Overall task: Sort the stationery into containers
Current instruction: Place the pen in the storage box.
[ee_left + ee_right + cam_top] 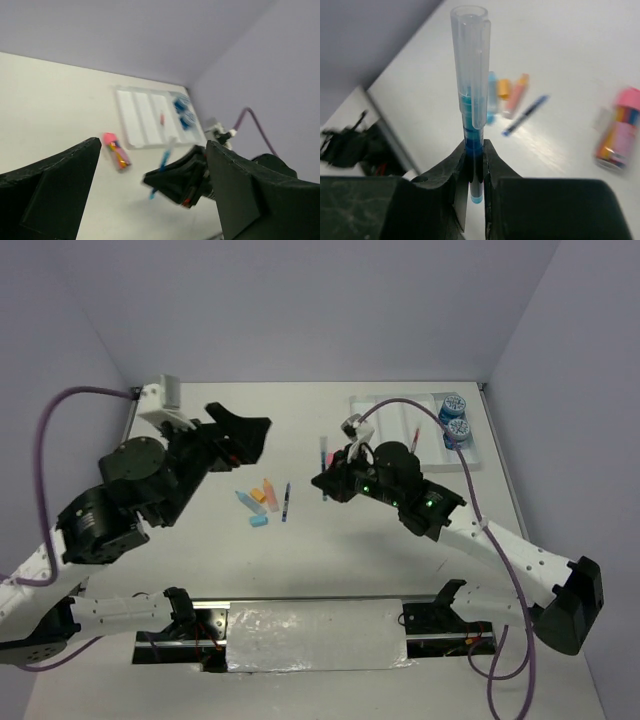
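Pinched between the pressed-in fingers of the right gripper (475, 165): one blue pen (472, 75) with a clear cap, held off the table.
Left gripper (248, 440) hangs with its jaws spread wide and nothing between them. Below and between the two arms, five loose pieces lie close together on the table (150, 570): one light-blue marker (244, 500), one short orange piece (258, 494), one orange-pink marker (270, 492), one dark blue pen (286, 501) and one light-blue stub (259, 522). One pink-capped piece (116, 150) lies apart, nearer the right gripper. At the far right, the white tray (400, 420) of four long compartments holds two blue rolls (453, 405) (459, 427) in its rightmost compartment and one red pen (415, 435) in the compartment beside them.
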Robot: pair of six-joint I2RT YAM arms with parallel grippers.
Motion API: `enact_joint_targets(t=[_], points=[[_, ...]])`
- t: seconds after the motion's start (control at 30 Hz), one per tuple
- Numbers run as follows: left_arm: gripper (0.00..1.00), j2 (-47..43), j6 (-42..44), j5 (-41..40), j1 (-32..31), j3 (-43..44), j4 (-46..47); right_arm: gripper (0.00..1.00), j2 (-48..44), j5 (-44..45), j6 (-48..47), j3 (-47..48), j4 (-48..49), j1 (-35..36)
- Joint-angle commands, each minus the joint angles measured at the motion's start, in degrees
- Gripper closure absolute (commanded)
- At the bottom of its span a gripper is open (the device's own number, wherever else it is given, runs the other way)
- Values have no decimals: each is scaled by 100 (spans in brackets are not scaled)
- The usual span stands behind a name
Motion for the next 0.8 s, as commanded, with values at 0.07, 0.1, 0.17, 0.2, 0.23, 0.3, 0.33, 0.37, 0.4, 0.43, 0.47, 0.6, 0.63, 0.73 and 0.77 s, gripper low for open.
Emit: enact_joint_targets(t=[0.07, 0.1, 0.17, 0.2, 0.23, 0.3, 0.33, 0.37, 0.4, 0.43, 0.47, 0.6, 0.63, 0.73, 0.77], points=[[1, -409, -279, -1725, 20, 194, -2114, 100, 498, 253, 345, 943, -1524, -2000], [1, -524, 0, -1514, 20, -43, -2044, 100, 1100, 375, 275, 1270, -1980, -2282], [1, -770, 292, -839, 20, -755, -2008, 100, 1754, 813, 11, 2268, -2905, -2957], [1, -824, 302, -678, 11, -1149, -2156, 100, 2409, 1234, -76, 2936, -3447, -3301], [1, -885, 276, -555, 20, -1310, -2262, 100, 2729, 1238, -77, 2943, -3670, -3304], [1, -1052, 135, -396, 20, -1783, -2412, 100, 3451, 1414, -68, 3714, -3900, -3725], [1, -1140, 135, -361, 20, -1925, -2430, 100, 3671, 1387, -112, 4178, -3927, -3813], [1, -1306, 196, -343, 29, -2075, -2326, 100, 4056, 1570, -165, 4400, -3936, -3962], [1, -1386, 240, -256, 29, -2294, -2290, 99, 4260, 1807, -209, 4646, -4145, -4016], [1, -1526, 266, -211, 29, -2374, -2246, 99, 4514, 1992, -305, 5248, -4303, -4077], [1, -1588, 310, -159, 29, -2453, -2219, 99, 4995, 2150, -375, 5559, -4453, -4182], [1, -1966, 214, -202, 37, -3303, -1861, 98, 5685, 2284, -666, 6274, -4780, -4446], [1, -2019, 214, -98, 38, -3359, -1780, 97, 5738, 2275, -640, 6161, -4719, -4525], [1, -1915, 310, 36, 38, -3289, -1745, 89, 5931, 2038, -605, 5906, -4428, -4737], [1, -1862, 285, -17, 46, -3324, -1745, 86, 6132, 2038, -613, 5931, -4428, -4763]])
